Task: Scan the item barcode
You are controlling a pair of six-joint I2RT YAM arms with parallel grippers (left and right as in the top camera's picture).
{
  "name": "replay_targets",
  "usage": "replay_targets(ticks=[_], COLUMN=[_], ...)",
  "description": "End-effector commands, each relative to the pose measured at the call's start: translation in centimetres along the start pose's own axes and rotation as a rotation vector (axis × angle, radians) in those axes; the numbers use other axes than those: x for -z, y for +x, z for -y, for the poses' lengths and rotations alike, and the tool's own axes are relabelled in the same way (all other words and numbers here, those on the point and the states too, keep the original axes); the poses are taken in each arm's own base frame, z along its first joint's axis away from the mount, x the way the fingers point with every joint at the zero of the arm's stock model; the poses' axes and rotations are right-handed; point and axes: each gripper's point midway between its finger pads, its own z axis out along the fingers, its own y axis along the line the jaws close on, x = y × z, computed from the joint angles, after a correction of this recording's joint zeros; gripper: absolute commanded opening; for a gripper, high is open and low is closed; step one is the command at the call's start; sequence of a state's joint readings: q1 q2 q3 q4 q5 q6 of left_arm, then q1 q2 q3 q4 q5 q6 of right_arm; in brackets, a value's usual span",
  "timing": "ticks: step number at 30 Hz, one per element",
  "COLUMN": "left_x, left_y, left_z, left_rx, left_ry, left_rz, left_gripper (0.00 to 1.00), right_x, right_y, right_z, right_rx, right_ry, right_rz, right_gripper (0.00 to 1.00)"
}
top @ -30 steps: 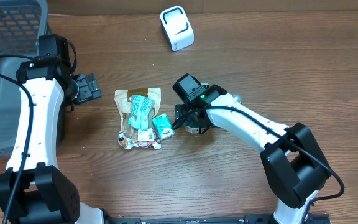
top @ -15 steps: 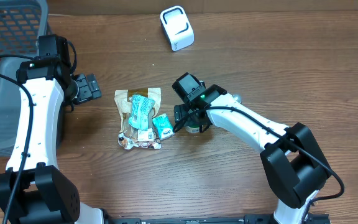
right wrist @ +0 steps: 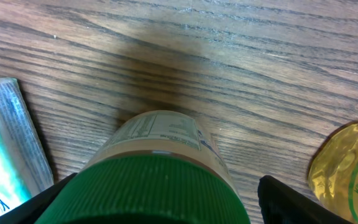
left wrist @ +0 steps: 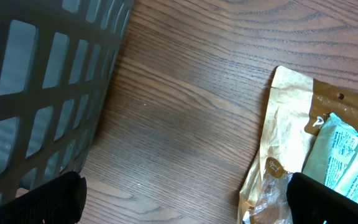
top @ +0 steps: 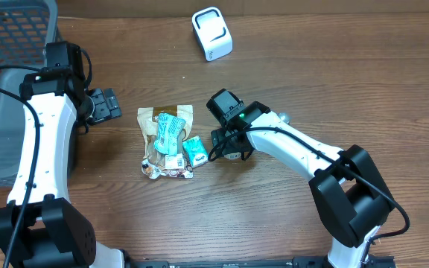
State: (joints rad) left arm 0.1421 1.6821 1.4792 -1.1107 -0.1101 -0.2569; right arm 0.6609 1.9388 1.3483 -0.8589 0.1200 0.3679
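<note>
Over the last second the right tool point(top: 228, 149) has drawn its jaws in from their widest spread, so they now stand closer on either side of the green-lidded jar point(right wrist: 160, 155). In the wrist view a gap still shows between the lid and the finger point(right wrist: 303, 202) on the right of the picture. Seen from overhead, the wrist of the right arm point(top: 296, 145) has stayed about where it was, and its elbow has shifted slightly to the left of the picture.
</note>
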Motion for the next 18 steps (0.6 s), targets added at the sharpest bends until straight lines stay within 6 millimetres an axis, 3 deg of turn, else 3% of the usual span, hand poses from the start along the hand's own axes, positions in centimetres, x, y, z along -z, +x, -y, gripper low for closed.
replay_targets(ticks=[1,8,14,18], left_x=[1.1,1.1,1.1,1.1], left_y=[-0.8,-0.8,-0.8,-0.8], left_z=[-0.2,-0.2,-0.2,-0.2], left_rx=[-0.008,-0.008,-0.008,-0.008], left_ry=[-0.004,-0.004,-0.004,-0.004], left_rz=[0.038,0.038,0.038,0.038], left_gripper=[0.99,1.00,1.00,0.99], right_x=[0.4,0.4,0.5,0.6], right_y=[-0.8,-0.1,1.4,1.7], right_z=[0.0,0.7,1.0,0.8], right_rx=[0.003,-0.061,-0.074,-0.075], right_ry=[0.005,0.030,0.042,0.026], right_rz=[0.017,-0.009,-0.076,-0.092], right_gripper=[0.83,0.65,0.66,0.78])
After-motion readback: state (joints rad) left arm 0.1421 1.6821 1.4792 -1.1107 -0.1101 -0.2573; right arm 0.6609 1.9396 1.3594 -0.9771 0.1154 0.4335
